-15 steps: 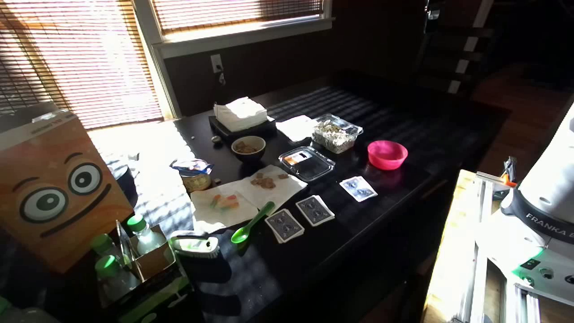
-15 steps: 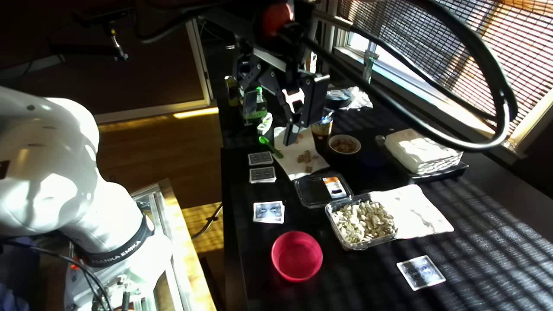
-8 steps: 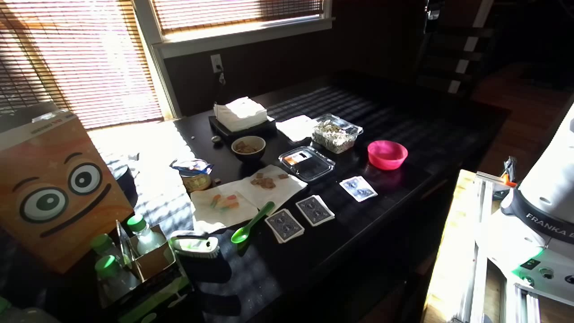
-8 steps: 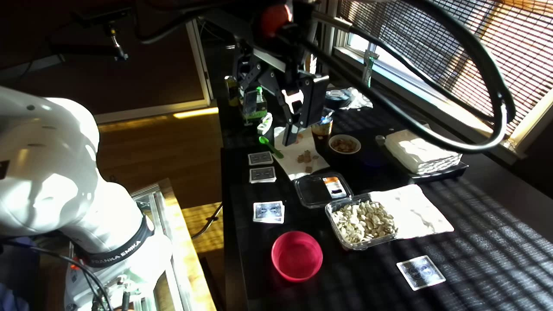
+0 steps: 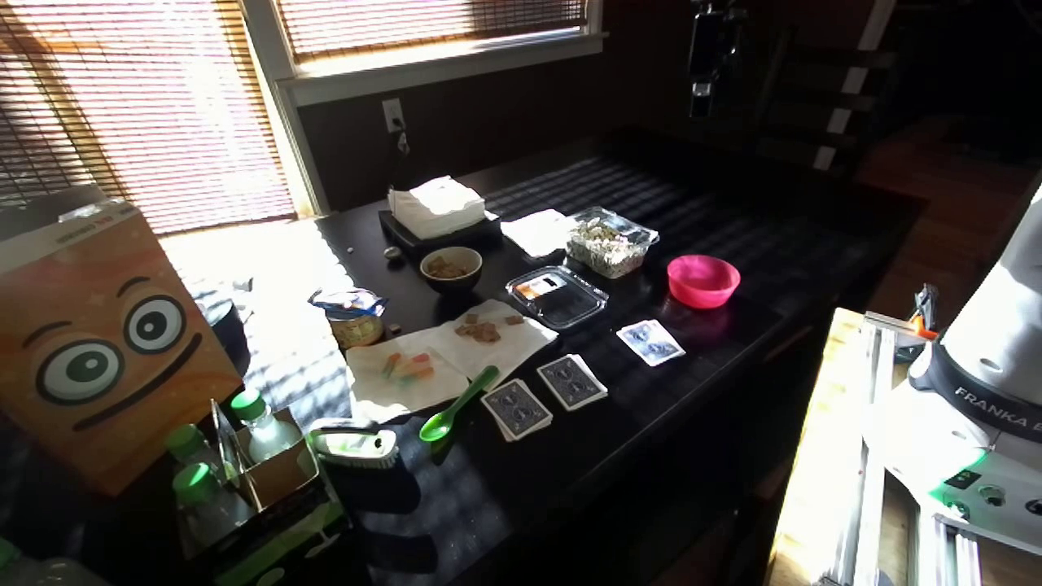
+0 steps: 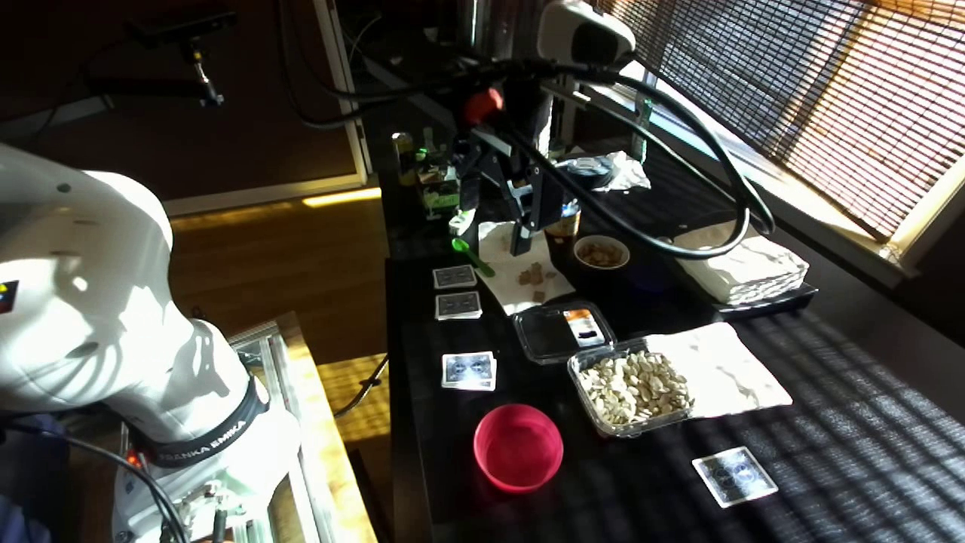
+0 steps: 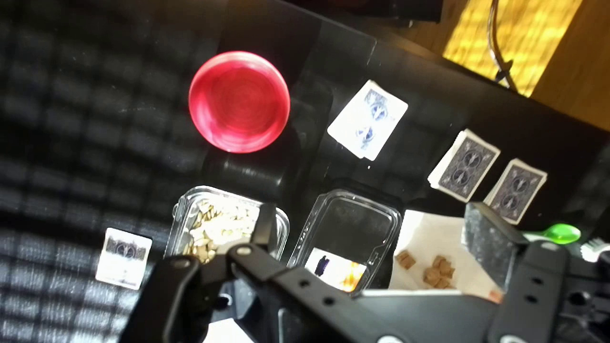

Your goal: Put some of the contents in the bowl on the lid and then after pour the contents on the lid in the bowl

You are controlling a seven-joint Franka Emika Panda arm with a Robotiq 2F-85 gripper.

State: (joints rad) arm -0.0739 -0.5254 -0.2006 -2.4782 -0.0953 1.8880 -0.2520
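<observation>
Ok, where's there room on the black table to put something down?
Between the round pink bowl, the clear plastic container of pale bits and the lone blue-backed playing card is bare table; more lies past that card, away from the bowl. It's crowded around the flat clear plastic lid, white paper napkin with brown pieces and green plastic spoon.

- The container [image 6: 641,428]: clear plastic, shiny along the rim
- The lid [image 7: 357,223]: also a see-through plastic, smooth and glossy
- The contents [image 6: 633,388]: small bits which look rather matt
- The pink bowl [image 7: 239,102]: smooth plastic with a good shine
- The bench [image 6: 626,490]: dark, smooth, slightly glossy
- The tool [image 7: 374,214]: dark, mostly matt
- The napkin pile [image 6: 754,271]: white paper, matt
</observation>
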